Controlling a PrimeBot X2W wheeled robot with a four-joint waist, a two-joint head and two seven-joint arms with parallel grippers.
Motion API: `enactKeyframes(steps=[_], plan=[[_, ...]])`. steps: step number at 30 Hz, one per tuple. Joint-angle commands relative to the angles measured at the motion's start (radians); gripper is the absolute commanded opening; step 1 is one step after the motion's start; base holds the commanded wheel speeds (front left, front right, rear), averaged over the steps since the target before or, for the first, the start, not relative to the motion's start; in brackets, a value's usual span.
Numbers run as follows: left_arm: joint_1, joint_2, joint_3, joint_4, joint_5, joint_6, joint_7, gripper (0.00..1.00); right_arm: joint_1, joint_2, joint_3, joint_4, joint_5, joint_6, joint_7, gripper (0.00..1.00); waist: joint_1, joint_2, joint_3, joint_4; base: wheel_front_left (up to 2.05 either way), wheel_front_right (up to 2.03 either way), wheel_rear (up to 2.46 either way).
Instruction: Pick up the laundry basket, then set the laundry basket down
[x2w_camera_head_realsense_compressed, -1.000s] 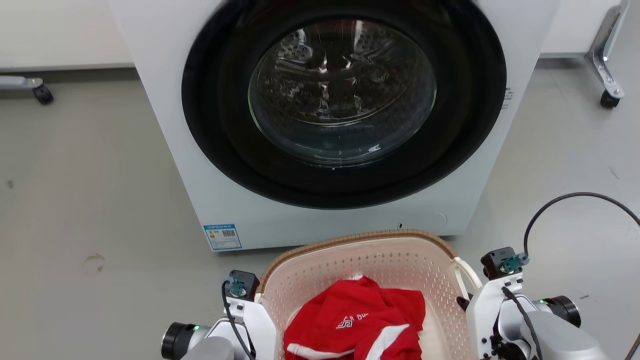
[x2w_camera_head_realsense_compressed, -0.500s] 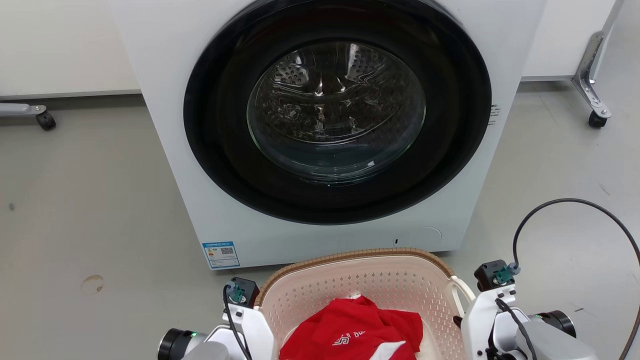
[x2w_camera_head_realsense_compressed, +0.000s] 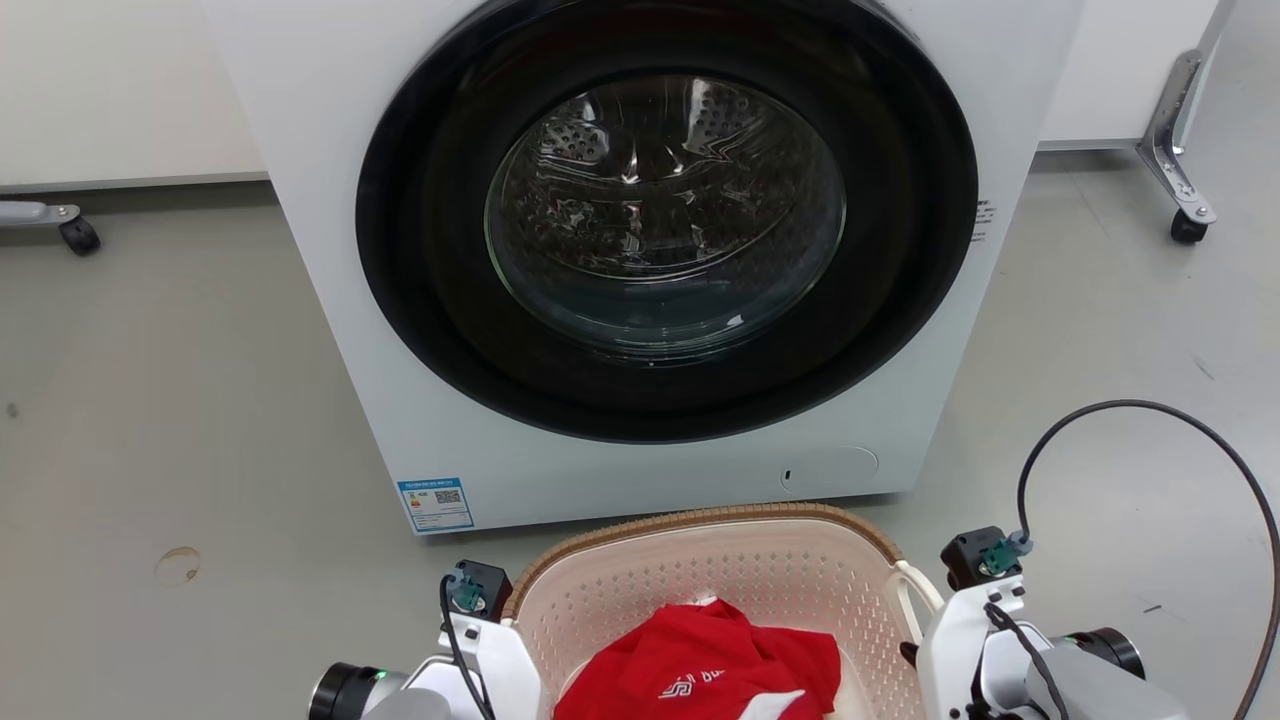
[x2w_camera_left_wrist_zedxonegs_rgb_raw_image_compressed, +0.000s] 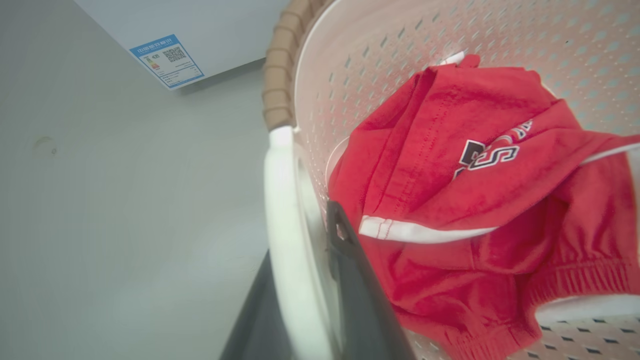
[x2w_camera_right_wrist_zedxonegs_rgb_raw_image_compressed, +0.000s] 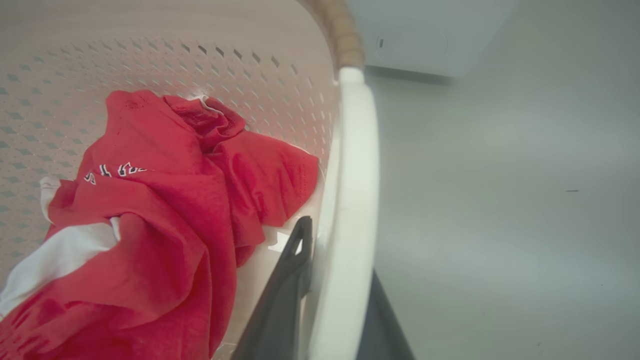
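The pale pink perforated laundry basket (x2w_camera_head_realsense_compressed: 700, 522) with its brown woven-look rim sits at the bottom of the head view, just in front of the washing machine. A crumpled red and white garment (x2w_camera_head_realsense_compressed: 720, 665) lies inside it. My left gripper (x2w_camera_left_wrist_zedxonegs_rgb_raw_image_compressed: 300, 260) is shut on the basket's left white handle (x2w_camera_left_wrist_zedxonegs_rgb_raw_image_compressed: 282, 210), one dark finger inside the wall and one outside. My right gripper (x2w_camera_right_wrist_zedxonegs_rgb_raw_image_compressed: 340, 260) grips the right white handle (x2w_camera_right_wrist_zedxonegs_rgb_raw_image_compressed: 350, 175) the same way. The basket's underside is hidden, so I cannot tell whether it touches the floor.
A white front-loading washing machine (x2w_camera_head_realsense_compressed: 330, 250) with a shut round glass door (x2w_camera_head_realsense_compressed: 660, 210) stands right behind the basket. Grey floor spreads to both sides. Wheeled frame legs stand at the far left (x2w_camera_head_realsense_compressed: 70, 230) and far right (x2w_camera_head_realsense_compressed: 1185, 215). A black cable (x2w_camera_head_realsense_compressed: 1150, 410) loops above my right arm.
The whole head picture has shifted as the camera moved. The basket and both grippers now sit lower in it, with the same hold on the handles.
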Motion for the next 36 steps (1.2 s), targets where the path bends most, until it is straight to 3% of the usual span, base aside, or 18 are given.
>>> enactKeyframes(steps=[1, 36], plan=[[-0.03, 0.04, 0.0, -0.001, 0.011, -0.029, -0.014, 0.0, -0.038, -0.037, 0.004, -0.009, 0.004, 0.006, -0.01, 0.0, 0.0, 0.0, 0.0, 0.0, 0.0, 0.0, 0.0], [-0.096, 0.041, -0.076, 0.038, -0.051, -0.029, -0.047, 0.0, -0.052, -0.037, 0.044, -0.028, 0.048, 0.006, -0.03, 0.0, 0.0, 0.0, 0.037, 0.0, 0.0, 0.0, 0.0]])
